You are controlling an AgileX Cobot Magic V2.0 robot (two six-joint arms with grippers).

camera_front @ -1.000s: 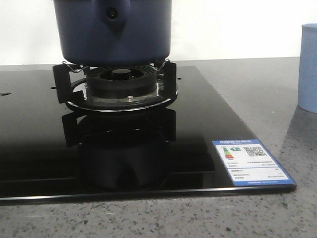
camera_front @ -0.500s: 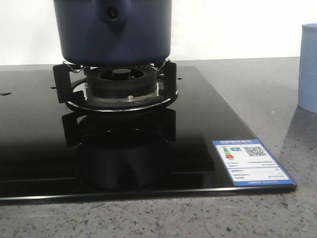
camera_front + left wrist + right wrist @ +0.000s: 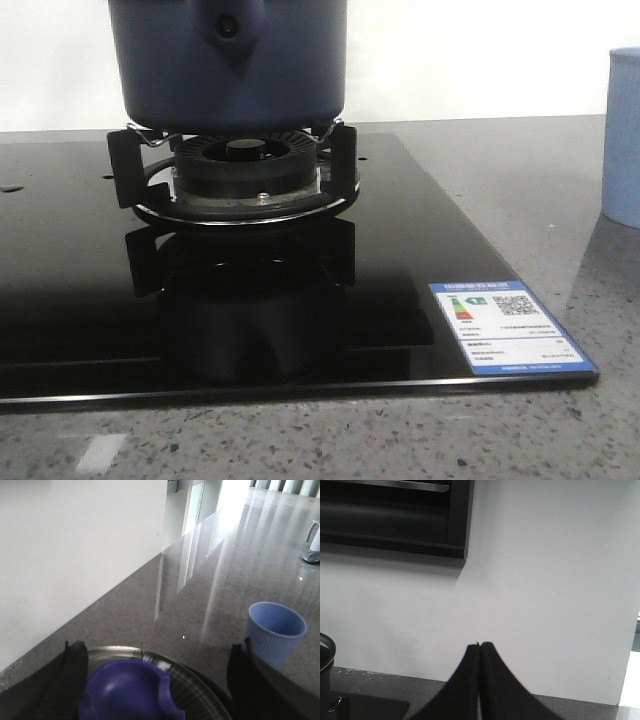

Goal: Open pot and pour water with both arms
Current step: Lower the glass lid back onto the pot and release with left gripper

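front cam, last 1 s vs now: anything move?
Nothing visibly moved. The pot sits on the burner stand exactly as before, the pale blue cup keeps its place at the right edge, and the label is unchanged. Only a small light patch appeared on the counter near the front edge. No pincer shows in the front view.

A grey speckled stone desk (image 3: 520,180) carries a glossy black glass hob (image 3: 400,270) lying flat on it, its near right corner bearing a blue-edged label (image 3: 505,328). To the right of the hob, apart from it, a pale blue ribbed cup (image 3: 622,140) stands upright on the desk.
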